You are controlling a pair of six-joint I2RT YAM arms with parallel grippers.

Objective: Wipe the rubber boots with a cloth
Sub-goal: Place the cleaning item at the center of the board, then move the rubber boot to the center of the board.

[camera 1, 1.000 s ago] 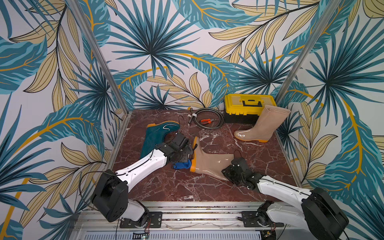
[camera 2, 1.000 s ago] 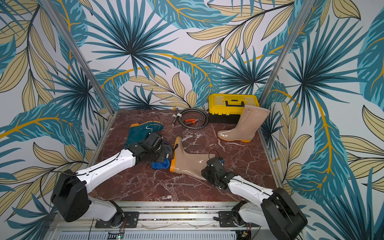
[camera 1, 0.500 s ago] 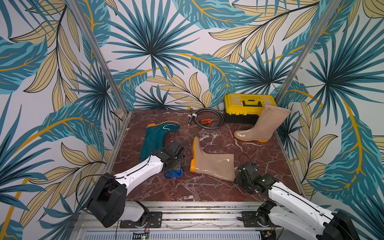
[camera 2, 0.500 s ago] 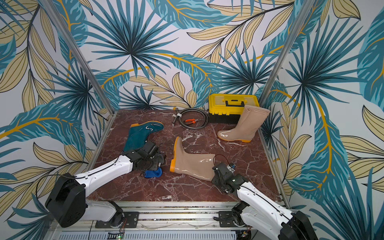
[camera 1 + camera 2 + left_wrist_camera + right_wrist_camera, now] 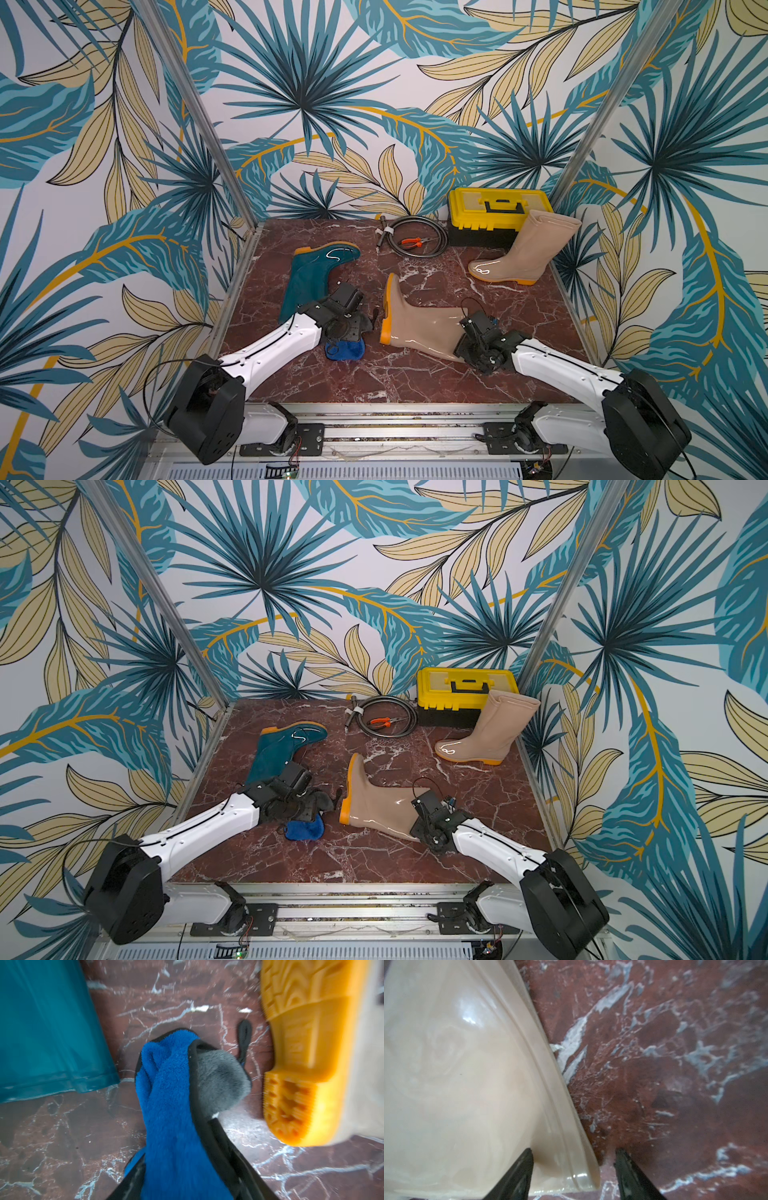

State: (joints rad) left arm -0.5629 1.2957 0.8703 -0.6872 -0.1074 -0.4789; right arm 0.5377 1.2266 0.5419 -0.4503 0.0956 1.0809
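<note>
Pulled back from the orange sole, the blue terry cloth now lies slumped on the bench under the left end effector, fingers spread; the tan boot lies shaft-sideways to its right, cuff straddled by the released right end effector

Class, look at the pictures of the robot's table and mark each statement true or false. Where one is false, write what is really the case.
1. The teal boot stands upright. False: it lies on its side.
2. A standing beige boot is beside the yellow toolbox. True.
3. The blue cloth hangs over the toolbox. False: it lies on the table, between the teal boot and the lying beige boot.
4. The orange-handled pliers lie inside a coiled cable. True.
5. The right gripper is shut. False: its jaws stand apart at the lying beige boot's top edge.
</note>
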